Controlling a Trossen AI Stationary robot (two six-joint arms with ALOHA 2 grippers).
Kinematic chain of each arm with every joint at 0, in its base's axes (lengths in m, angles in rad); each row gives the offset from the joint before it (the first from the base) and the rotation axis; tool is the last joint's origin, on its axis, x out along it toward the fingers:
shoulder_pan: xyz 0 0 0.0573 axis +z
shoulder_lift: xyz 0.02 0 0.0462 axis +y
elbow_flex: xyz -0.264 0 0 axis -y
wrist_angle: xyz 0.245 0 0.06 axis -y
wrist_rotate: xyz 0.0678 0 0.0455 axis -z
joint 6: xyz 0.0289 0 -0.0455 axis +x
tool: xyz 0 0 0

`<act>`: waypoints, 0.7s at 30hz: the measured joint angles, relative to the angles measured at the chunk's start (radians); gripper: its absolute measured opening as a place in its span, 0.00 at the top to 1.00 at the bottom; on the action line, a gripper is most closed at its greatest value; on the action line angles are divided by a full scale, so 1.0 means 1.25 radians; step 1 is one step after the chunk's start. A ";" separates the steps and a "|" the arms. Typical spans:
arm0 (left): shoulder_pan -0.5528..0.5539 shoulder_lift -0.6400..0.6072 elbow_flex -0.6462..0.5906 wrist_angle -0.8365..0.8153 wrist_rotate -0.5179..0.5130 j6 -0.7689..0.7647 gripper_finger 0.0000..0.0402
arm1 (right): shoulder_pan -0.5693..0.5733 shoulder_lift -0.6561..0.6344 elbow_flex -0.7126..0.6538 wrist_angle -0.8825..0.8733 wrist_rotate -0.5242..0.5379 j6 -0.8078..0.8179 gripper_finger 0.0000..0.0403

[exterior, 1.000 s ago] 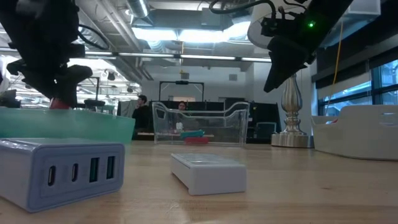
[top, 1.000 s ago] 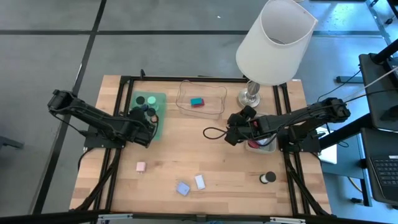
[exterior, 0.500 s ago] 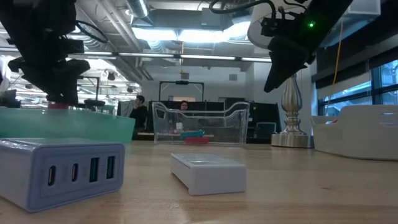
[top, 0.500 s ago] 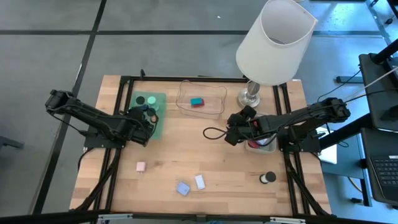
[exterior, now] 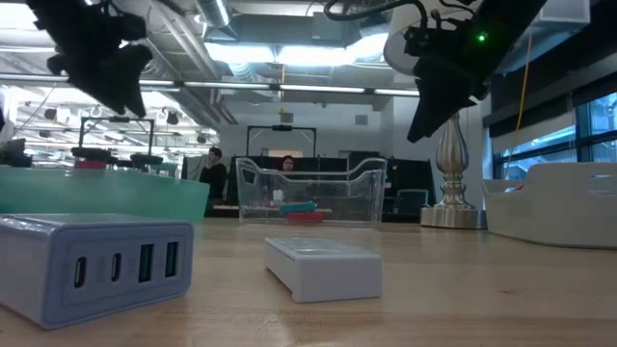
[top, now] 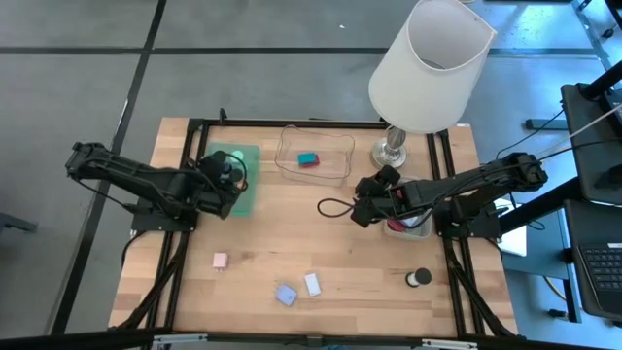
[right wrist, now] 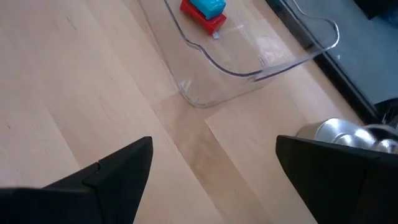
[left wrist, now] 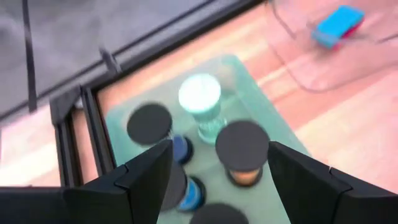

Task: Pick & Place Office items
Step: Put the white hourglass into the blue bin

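Across the pale wooden desk, framed by black rails, the low view looks into a workshop hall with strip lights overhead and two people far off behind the trays. One big white lamp with a silver foot stands at the desk's far right; everything else is placed from it.

Just beside the lamp's foot, toward the left arm, sits one clear plastic tray holding one light-blue block stacked on a red block. Farther along that line lies one shallow green tray. The left wrist view shows four round black-topped cylinders in it, standing upright close together, two with blue bodies, plus one upright spool with a pale shiny top.

Well apart from the lamp, at the near side of the desk, lie one small pink block, one light-blue block and one white block just beside it, and one black-and-white round spool nearer the lamp's side.

Left gripper hangs above the green tray, jaws spread and holding nothing. Right gripper hangs near the lamp's foot, over bare wood, jaws spread wide and empty. One white tray lies under the right arm.
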 joint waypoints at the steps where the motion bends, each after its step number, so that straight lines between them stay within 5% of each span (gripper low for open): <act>1: 0.002 0.000 0.004 0.009 -0.011 0.017 0.35 | 0.000 0.000 0.000 0.000 -0.002 0.014 0.15; 21: 0.003 0.009 0.005 0.542 -0.030 0.471 0.36 | 0.130 -0.033 0.001 0.129 -0.373 0.025 0.15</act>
